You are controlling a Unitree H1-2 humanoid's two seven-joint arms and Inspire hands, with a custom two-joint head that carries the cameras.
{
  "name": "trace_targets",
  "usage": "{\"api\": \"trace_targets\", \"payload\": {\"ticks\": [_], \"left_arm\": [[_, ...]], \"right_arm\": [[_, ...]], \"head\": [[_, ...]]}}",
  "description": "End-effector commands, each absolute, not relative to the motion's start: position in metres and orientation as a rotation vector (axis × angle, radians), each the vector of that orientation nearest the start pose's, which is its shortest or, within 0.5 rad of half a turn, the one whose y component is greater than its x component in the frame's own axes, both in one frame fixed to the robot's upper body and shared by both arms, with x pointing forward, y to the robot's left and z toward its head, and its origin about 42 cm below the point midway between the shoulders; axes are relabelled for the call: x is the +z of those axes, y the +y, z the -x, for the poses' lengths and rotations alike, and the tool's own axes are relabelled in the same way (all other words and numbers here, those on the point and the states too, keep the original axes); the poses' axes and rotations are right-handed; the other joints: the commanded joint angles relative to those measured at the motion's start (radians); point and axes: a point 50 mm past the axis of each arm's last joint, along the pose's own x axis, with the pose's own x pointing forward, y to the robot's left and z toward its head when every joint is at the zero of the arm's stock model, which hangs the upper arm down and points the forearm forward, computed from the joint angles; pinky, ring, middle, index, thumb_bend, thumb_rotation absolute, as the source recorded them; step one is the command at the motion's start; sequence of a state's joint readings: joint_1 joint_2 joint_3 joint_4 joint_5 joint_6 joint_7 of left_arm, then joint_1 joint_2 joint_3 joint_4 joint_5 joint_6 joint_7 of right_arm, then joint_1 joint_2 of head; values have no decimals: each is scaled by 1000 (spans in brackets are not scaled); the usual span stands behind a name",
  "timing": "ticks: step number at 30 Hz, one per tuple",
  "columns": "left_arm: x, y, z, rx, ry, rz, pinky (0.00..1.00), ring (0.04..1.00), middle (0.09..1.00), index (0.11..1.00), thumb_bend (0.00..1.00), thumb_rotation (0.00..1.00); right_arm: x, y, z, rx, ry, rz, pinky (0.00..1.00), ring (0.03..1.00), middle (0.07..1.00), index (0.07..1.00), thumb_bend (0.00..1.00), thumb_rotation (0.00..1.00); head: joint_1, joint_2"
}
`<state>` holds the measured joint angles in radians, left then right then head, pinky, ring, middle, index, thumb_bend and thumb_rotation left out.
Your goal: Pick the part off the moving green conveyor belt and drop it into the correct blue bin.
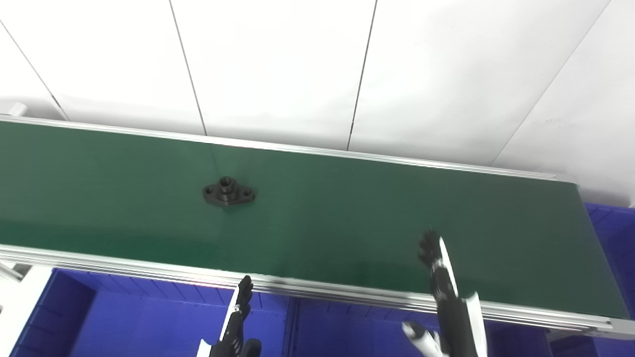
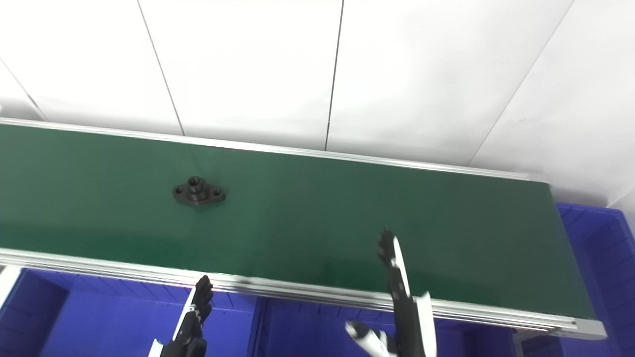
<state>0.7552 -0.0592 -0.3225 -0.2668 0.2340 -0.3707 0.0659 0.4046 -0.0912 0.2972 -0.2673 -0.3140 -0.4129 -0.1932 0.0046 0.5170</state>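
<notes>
At the far left, below the near rail, a blue bin [image 1: 124, 317] sits under the edge of the conveyor; its ribbed inner wall is visible. The green conveyor belt [image 1: 347, 223] crosses the whole picture from left to right, and it has silver aluminium rails on the far and near sides. Behind it stands a white panelled wall [image 1: 278, 64] with thin dark seams.

The part [image 1: 228, 192] lies flat on the belt, in the left half and about midway between the two rails. It is a black flange with a short raised hub in the middle and one hole in each ear. Nothing touches it.

The left hand [image 1: 237, 322] comes up from the bottom edge, in front of the near rail and over the blue bin. Its dark fingers are stretched upward and it holds nothing, so it is open. It is well apart from the part.

A second blue bin [image 1: 347, 332] is next to the first one, to the right of a divider.

The right hand [image 1: 439, 277] reaches over the near rail, and its fingertips [image 1: 429, 246] are above the belt surface, far to the right of the part. The fingers are extended, the thumb is spread to the side, and the hand is empty.

At the right end of the belt, another blue bin [image 1: 612, 233] is partly visible
</notes>
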Motion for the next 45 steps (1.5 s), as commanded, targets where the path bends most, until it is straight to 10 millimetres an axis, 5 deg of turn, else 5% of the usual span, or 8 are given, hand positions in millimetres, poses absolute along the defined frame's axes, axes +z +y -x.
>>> {"api": "trace_targets", "payload": {"ticks": [1,13,17,32,45], "left_arm": [[97,136,-37,-47,4,-7,1000,1000,1000,1000,432,1000],[98,135,-39,-51,16,-22,1000,1000,1000,1000,428,1000],[97,132,-39,-53,15,-4,1000,1000,1000,1000,401,1000],[98,131,-40,-77,27,8,1000,1000,1000,1000,441,1000],[99,130,-36,-97,35,-29,1000,994,1000,1000,427,1000]], "right_arm": [[130,-172,-155,110,-416,235,970,991,999,1000,875,816],[163,-147,-236,101,-488,477,867,947,975,1000,915,851],[171,-136,-261,124,-422,576,852,935,958,991,916,765],[169,-93,-337,141,-324,838,771,875,908,939,998,611],[161,-59,-377,219,-314,1082,738,831,881,921,1000,572]], "head": [[0,-4],[4,-5],[5,-6],[3,-8],[6,1]]}}
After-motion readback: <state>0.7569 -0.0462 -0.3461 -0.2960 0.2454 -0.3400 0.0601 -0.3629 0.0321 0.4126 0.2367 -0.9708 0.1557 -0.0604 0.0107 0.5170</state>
